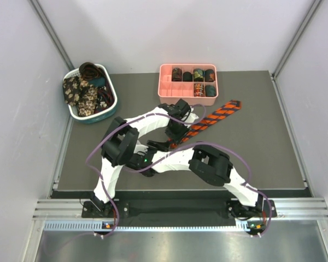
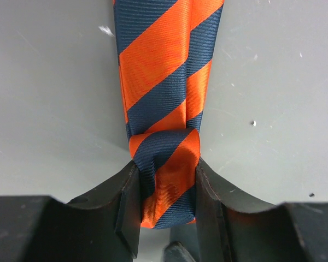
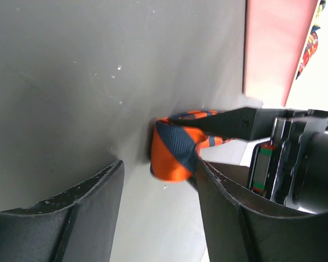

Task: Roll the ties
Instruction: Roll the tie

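Observation:
The orange-and-dark striped tie [image 1: 213, 117] lies flat on the mat and runs diagonally from the upper right down to the middle. Its near end is rolled into a small coil [image 2: 167, 164]. My left gripper [image 2: 165, 191] is shut on that coil and shows in the top view [image 1: 174, 143] at the tie's lower end. My right gripper [image 3: 159, 169] is open at the coil [image 3: 172, 150], with the coil between its fingertips, and sits left of the coil in the top view [image 1: 157, 146]. The left gripper's finger [image 3: 229, 123] presses the coil's side.
The pink compartment tray [image 1: 169, 87] at the back middle holds several rolled ties [image 1: 194, 76]; its wall shows in the right wrist view [image 3: 268, 49]. The white-and-teal basket [image 1: 90, 117] at the back left holds loose floral and dark ties [image 1: 82, 90]. Both arms cross over the mat's middle.

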You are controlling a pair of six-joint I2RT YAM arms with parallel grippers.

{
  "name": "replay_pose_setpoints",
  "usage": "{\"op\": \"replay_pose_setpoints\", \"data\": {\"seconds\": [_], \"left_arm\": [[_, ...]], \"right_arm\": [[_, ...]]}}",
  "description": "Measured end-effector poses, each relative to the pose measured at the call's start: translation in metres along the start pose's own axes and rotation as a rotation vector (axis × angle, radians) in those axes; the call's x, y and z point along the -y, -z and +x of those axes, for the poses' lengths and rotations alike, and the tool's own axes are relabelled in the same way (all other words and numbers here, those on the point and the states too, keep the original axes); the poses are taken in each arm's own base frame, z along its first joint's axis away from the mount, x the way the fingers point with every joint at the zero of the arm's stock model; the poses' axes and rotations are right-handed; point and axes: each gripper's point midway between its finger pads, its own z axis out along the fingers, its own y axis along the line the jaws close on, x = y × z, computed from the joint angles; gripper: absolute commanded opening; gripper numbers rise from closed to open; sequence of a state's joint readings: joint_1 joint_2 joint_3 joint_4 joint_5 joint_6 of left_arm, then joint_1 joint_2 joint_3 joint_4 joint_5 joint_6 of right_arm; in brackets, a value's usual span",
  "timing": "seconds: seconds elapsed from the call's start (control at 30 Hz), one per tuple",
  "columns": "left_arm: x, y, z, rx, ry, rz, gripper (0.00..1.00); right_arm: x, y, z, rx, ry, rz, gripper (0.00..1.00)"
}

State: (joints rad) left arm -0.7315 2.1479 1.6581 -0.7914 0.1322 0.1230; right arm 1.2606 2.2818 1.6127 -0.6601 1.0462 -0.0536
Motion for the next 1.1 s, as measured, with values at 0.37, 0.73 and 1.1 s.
{"op": "replay_pose_setpoints", "data": {"seconds": [0.37, 0.73, 1.1], "left_arm": [[0.012, 0.002, 0.013, -0.063, 0.02, 0.009, 0.28], [0.013, 0.003, 0.015, -0.084, 0.037, 0.0, 0.29], [0.014, 0.003, 0.015, -0.089, 0.054, -0.006, 0.31]], "right_arm": [[0.002, -0.01, -0.003, -0.02, 0.022, 0.003, 0.52], [0.003, -0.013, 0.012, -0.059, -0.016, 0.03, 0.51], [0.003, -0.022, 0.025, -0.074, -0.054, 0.053, 0.22]]}}
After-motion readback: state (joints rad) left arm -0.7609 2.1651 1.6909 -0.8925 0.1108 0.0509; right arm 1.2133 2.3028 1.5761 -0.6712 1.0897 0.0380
